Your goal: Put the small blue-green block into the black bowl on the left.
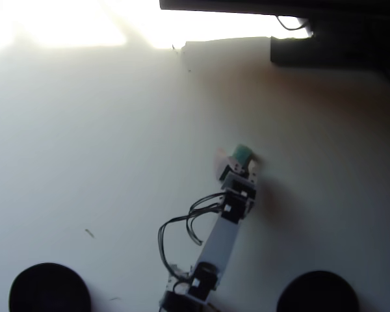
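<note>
The small blue-green block (242, 153) lies on the white table right of centre in the overhead view. My gripper (237, 160) reaches up from the bottom edge and stands open, one pale fingertip (220, 157) left of the block and the other at its lower right, so the block sits at the mouth of the jaws. The arm partly covers the block's lower edge. The black bowl (49, 288) rests at the bottom left corner, far from the gripper.
A second, identical black bowl (318, 291) sits at the bottom right. Dark equipment (331, 39) lines the top right edge. Strong glare washes out the table's top left. Black cables (182, 229) loop left of the arm.
</note>
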